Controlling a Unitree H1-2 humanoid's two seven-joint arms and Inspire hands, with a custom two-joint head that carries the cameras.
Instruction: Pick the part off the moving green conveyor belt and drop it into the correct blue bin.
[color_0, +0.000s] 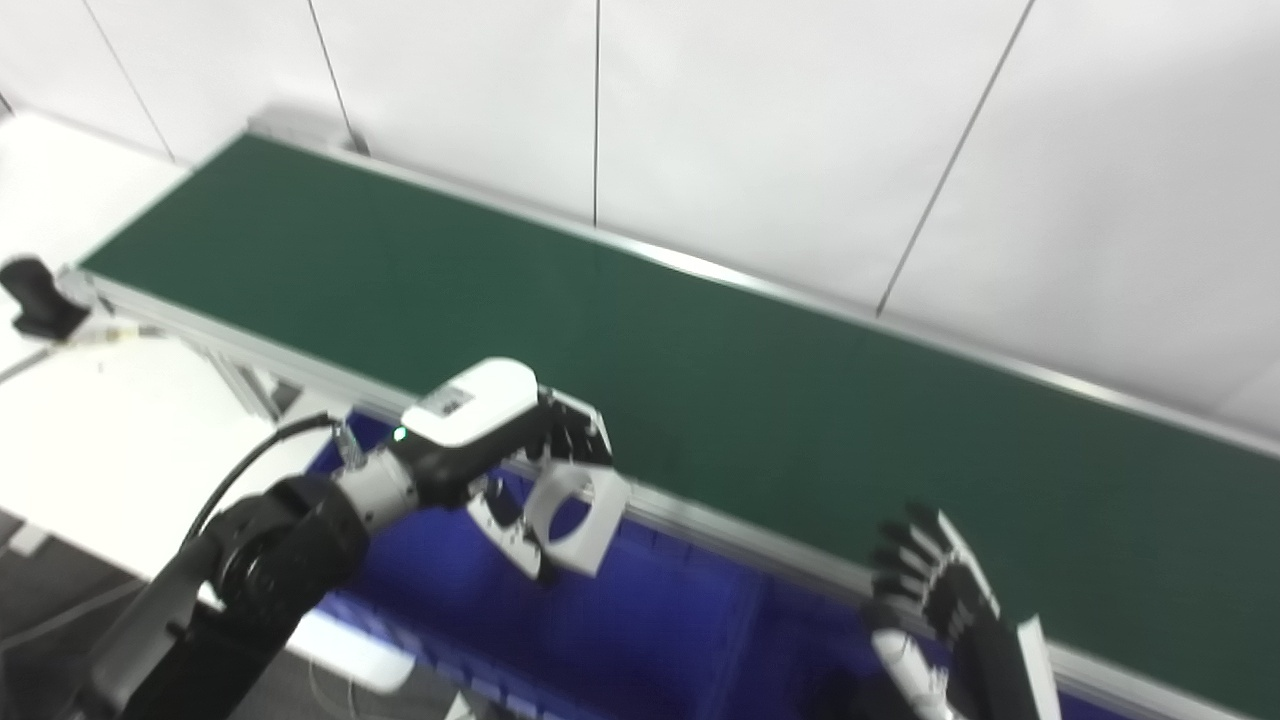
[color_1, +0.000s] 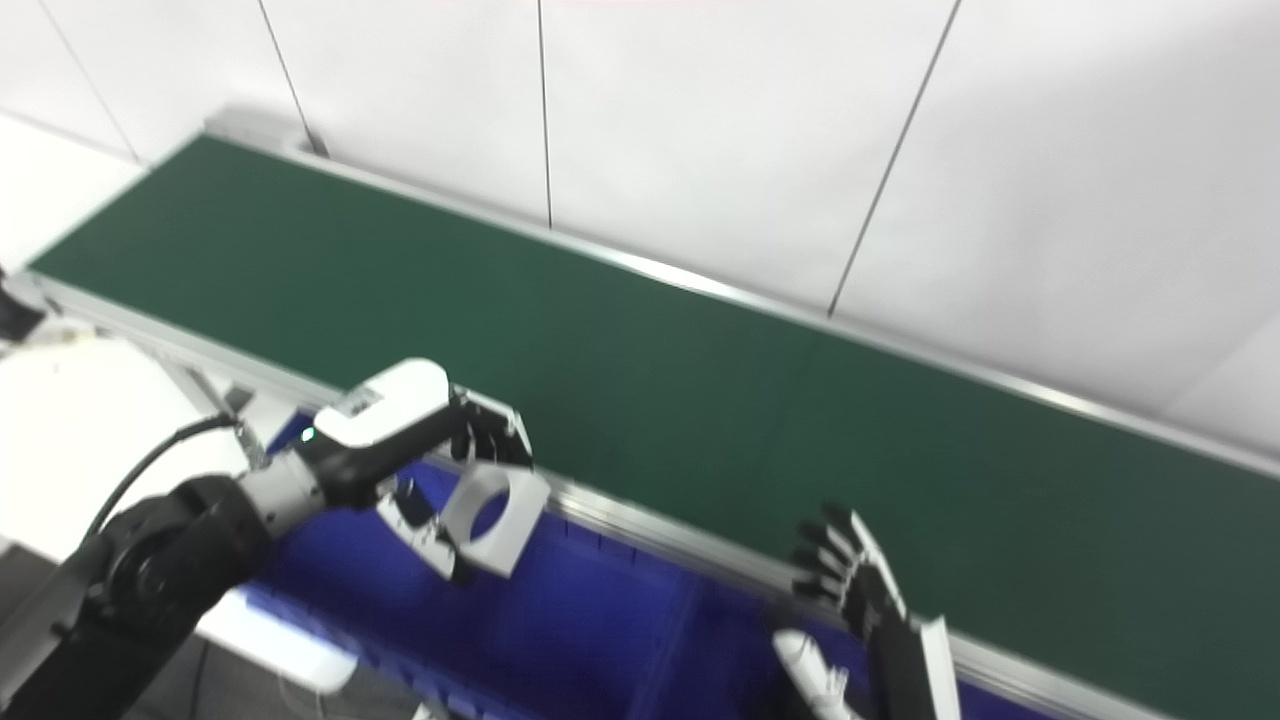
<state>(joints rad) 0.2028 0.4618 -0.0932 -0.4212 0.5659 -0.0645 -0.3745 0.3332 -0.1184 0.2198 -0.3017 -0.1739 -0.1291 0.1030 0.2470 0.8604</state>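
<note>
Already the left hand (color_0: 535, 470) is clenched on the part (color_0: 575, 515), a pale flat piece with a round hole through it, pinched at its upper edge so that it hangs over the blue bin (color_0: 620, 620) just off the near rail of the conveyor belt (color_0: 700, 360). That puts the work, as I judge it, at the drop stage: the pick looks done, and what remains is letting go once the part sits over the correct compartment (which one is correct I cannot tell, and the dividers are blurred). The next move calls for little more than a small shift toward 6 o'clock, away from the rail, then spreading the fingers. The right hand (color_0: 930, 585) waits at about 3 o'clock from the left one, fingers spread and holding nothing, well apart from it. Between the two hands the bin lies open, and the rail at 12 o'clock is the only close edge to mind; the belt itself shows bare green.
</note>
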